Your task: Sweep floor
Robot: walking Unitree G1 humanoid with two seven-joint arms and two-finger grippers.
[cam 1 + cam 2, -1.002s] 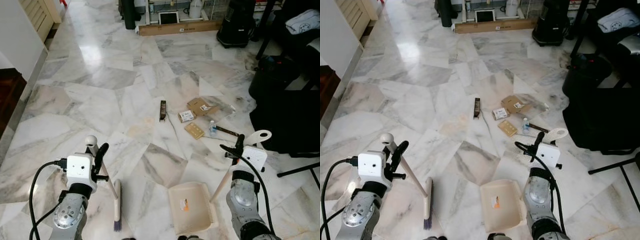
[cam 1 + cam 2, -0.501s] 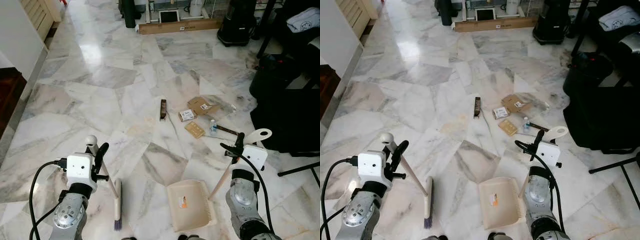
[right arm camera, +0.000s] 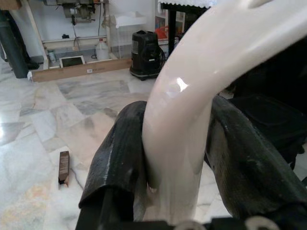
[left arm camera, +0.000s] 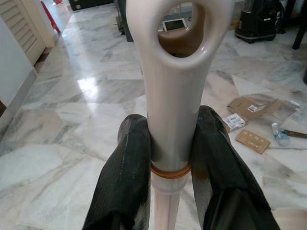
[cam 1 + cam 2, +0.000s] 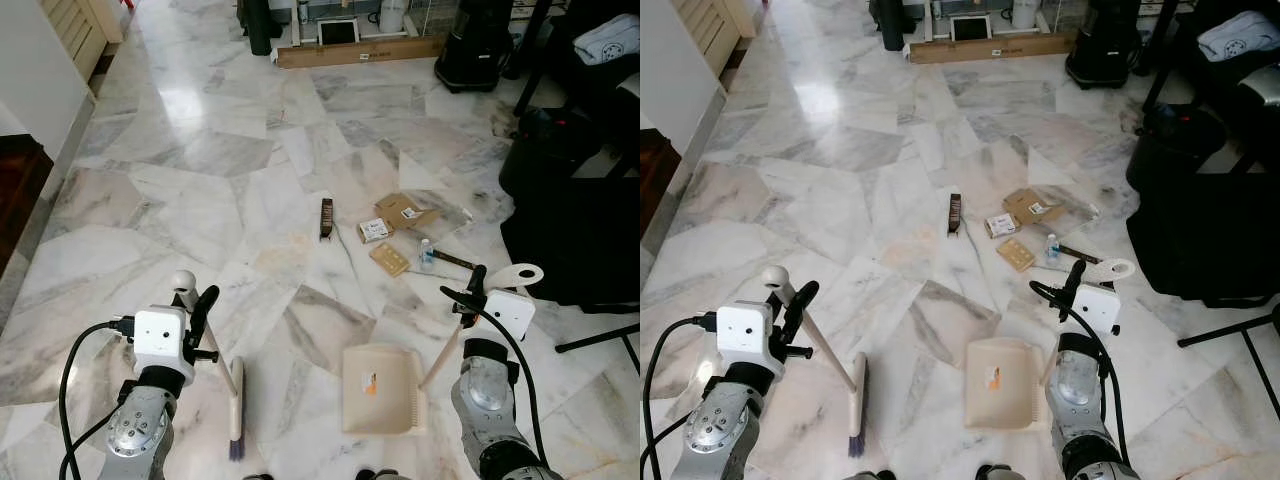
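My left gripper (image 5: 197, 312) is shut on the cream broom handle (image 4: 173, 72), low on the left. The broom's head (image 5: 236, 412) rests on the marble floor just beside it. Low on the right, my right gripper (image 5: 473, 292) is shut on the curved cream handle (image 3: 192, 96) of the dustpan (image 5: 381, 389). The pan lies flat on the floor between my arms. Farther ahead lies the litter: a dark bar (image 5: 325, 218), torn cardboard (image 5: 403, 211), a small box (image 5: 373, 231), a tan card (image 5: 388, 259) and a little bottle (image 5: 426, 255).
Black bags and furniture (image 5: 570, 220) crowd the right side, with a stand leg (image 5: 595, 340) on the floor beside my right arm. A long cardboard box (image 5: 360, 52) and a black bin (image 5: 472, 45) stand at the back. A dark wooden step (image 5: 20, 190) borders the left.
The dustpan has slid a little forward and turned from tilted to square, its mouth now facing the broom. The broom and my left arm have stayed put.
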